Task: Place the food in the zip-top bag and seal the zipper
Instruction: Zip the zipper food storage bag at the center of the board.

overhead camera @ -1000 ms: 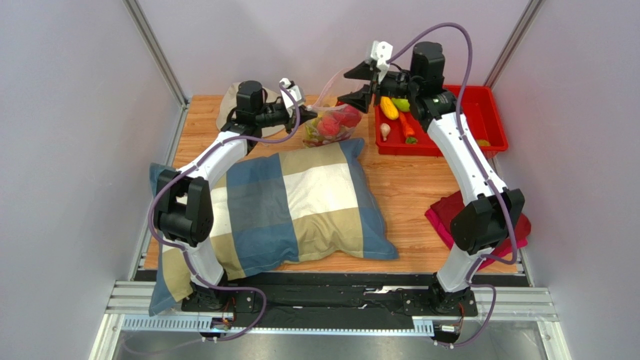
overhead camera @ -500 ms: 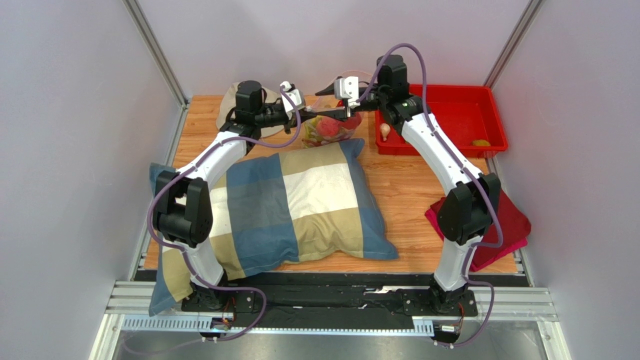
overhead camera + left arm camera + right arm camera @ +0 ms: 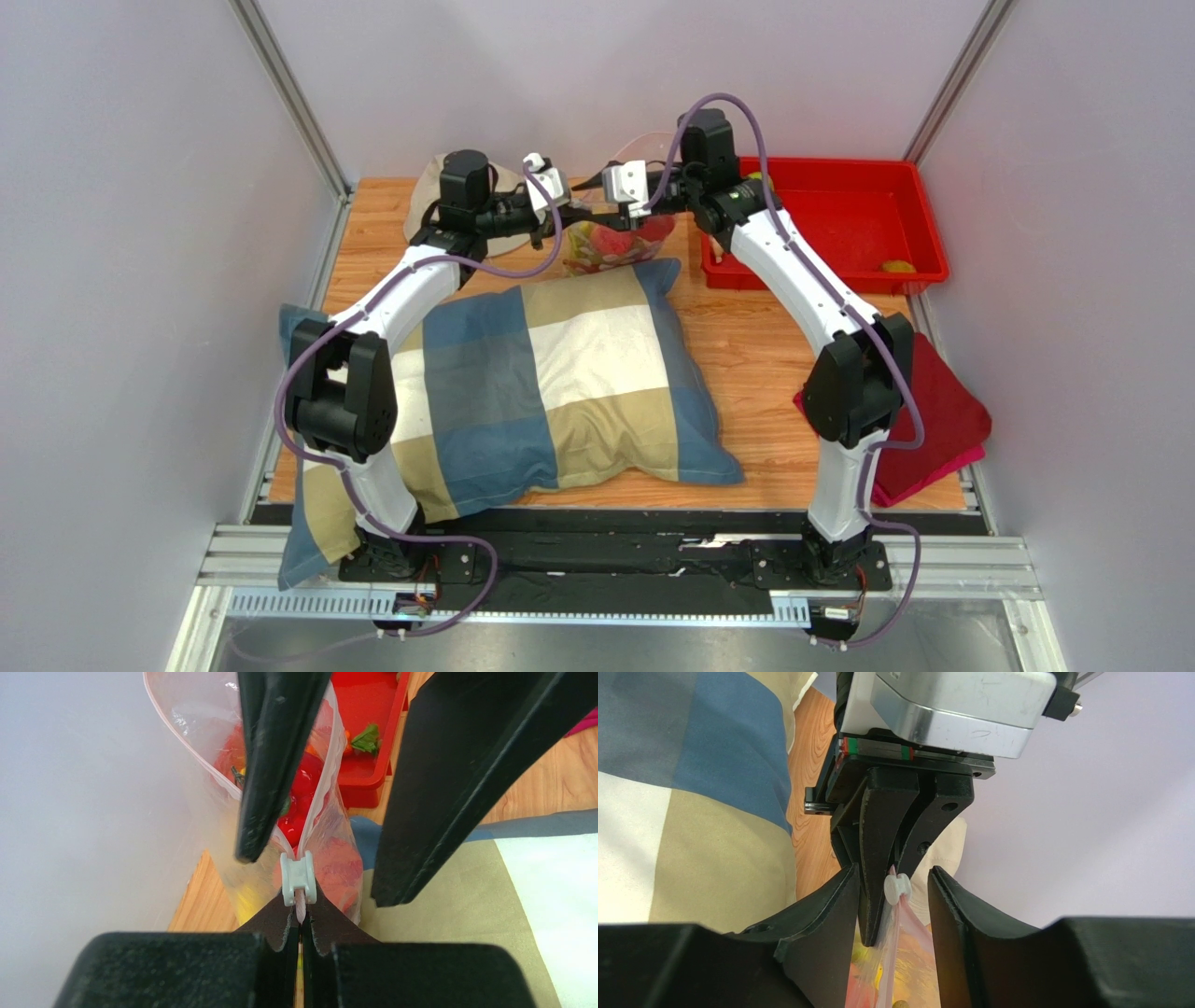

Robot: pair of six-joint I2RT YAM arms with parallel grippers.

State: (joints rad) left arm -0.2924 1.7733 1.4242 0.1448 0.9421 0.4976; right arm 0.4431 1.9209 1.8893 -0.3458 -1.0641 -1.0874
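Note:
The zip-top bag (image 3: 615, 247) sits at the back of the table with red and yellow food (image 3: 303, 791) inside. Its mouth is open above the white slider (image 3: 298, 878). My left gripper (image 3: 303, 925) is shut on the end of the pink zipper strip just behind the slider; in the top view it (image 3: 557, 210) is left of the bag. My right gripper (image 3: 894, 876) is open, with its fingers (image 3: 274, 763) on either side of the bag mouth and the slider (image 3: 896, 887) between them, not touching it. In the top view it (image 3: 622, 191) is above the bag.
A red tray (image 3: 856, 238) stands at the back right with a yellow piece (image 3: 895, 266) and a green piece (image 3: 366, 739) in it. A checked pillow (image 3: 547, 378) covers the left middle. A beige hat (image 3: 429, 196) lies behind my left arm. A red cloth (image 3: 937, 420) lies at the right.
My right gripper has moved left and down from beside the bag mouth and now straddles the slider. My left gripper has stayed shut on the bag's end.

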